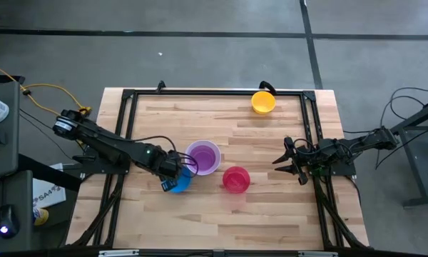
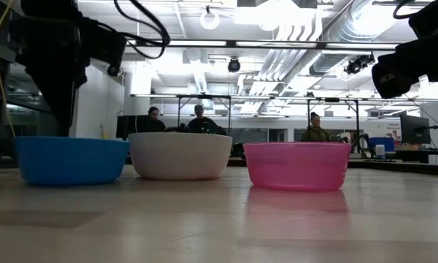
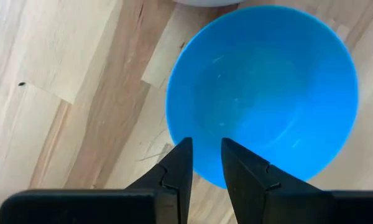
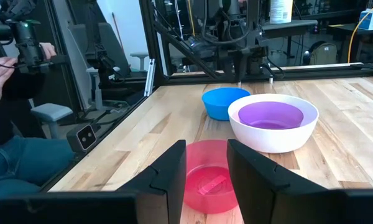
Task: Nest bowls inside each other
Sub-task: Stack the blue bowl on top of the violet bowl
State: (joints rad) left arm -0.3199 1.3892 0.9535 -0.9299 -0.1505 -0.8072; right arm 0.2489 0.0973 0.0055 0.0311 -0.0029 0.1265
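Left end effector (image 3: 202, 163) poised directly above the small round blue plastic bowl (image 3: 263, 93), fingers a little apart over its near rim, gripping nothing. Bowl upright on the wooden table (image 1: 200, 214), left of centre, just beside the white plastic bowl (image 1: 212, 166) already holding the purple one (image 1: 202, 156). Small pink-red plastic bowl (image 1: 235, 178) to the right; yellow-orange bowl (image 1: 262, 101) at the far edge. Right end effector (image 4: 205, 163) waiting at the right, fingers spread, empty. Likely light, stiff, thin-walled and slick: best pinched across the rim, one finger inside, one outside, firmly enough to avoid tipping.
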